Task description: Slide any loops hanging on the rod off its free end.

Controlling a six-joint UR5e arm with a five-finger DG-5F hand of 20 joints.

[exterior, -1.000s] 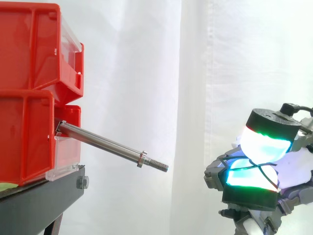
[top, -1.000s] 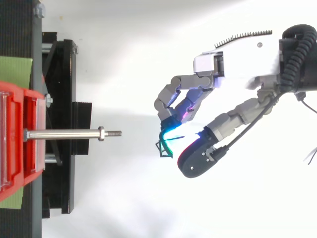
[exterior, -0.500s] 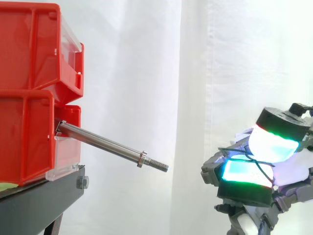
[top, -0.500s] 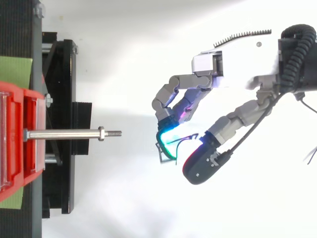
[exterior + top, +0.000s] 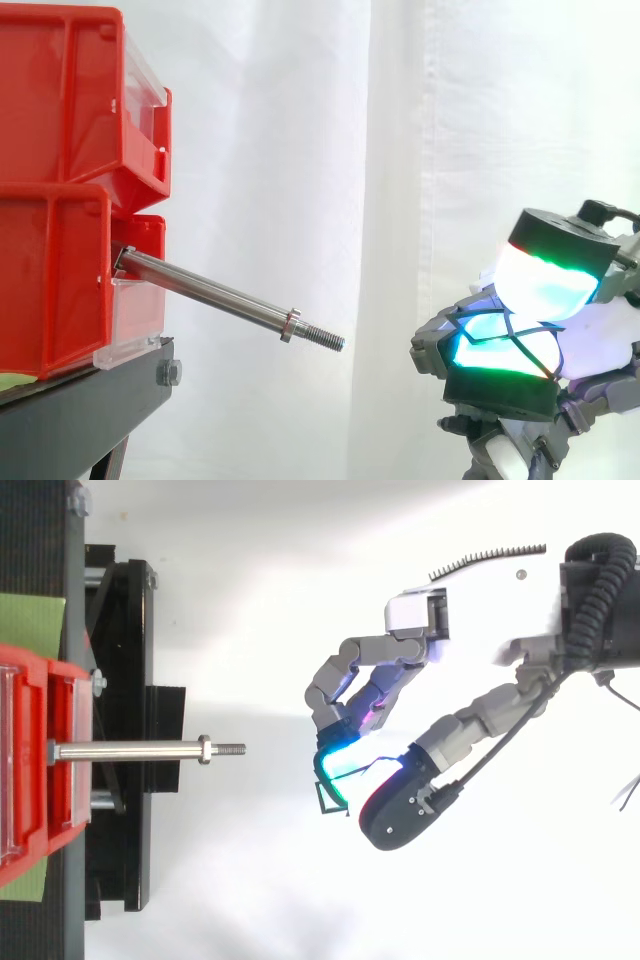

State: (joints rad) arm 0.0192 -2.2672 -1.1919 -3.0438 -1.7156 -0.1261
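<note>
- The rod (image 5: 210, 292) stuck out of the lower of two stacked red bins (image 5: 60, 190). In the side view it sloped gently downward toward its free end.
- A nut (image 5: 290, 325) sat on the rod just short of that end, and the bare threaded tip (image 5: 325, 337) extended past it.
- In the top view the rod (image 5: 125, 750) ran straight out from the bins, over the edge of the black stand (image 5: 125, 660) that carried them. A green sheet (image 5: 30, 625) lay on the stand under the bins, showing on both sides of them.
- The hand (image 5: 465, 720) was beyond the rod's free end, well apart from the tip. In the side view it sat about level with the tip or slightly lower.
- Its fingers and thumb were curled toward each other, with the glowing fingertips (image 5: 545, 290) closed together facing the rod.
- The loop (image 5: 508, 320), a thin dark cable, was pinched between those pads. In the side view its strands crossed over the cyan and green glow.
- In the top view a small part of the loop poked out of the pinch on the side nearest the rod. It was off the rod and not touching it, with open space between the two.
- A white curtain (image 5: 400, 150) hung behind the rod and the hand.
</note>
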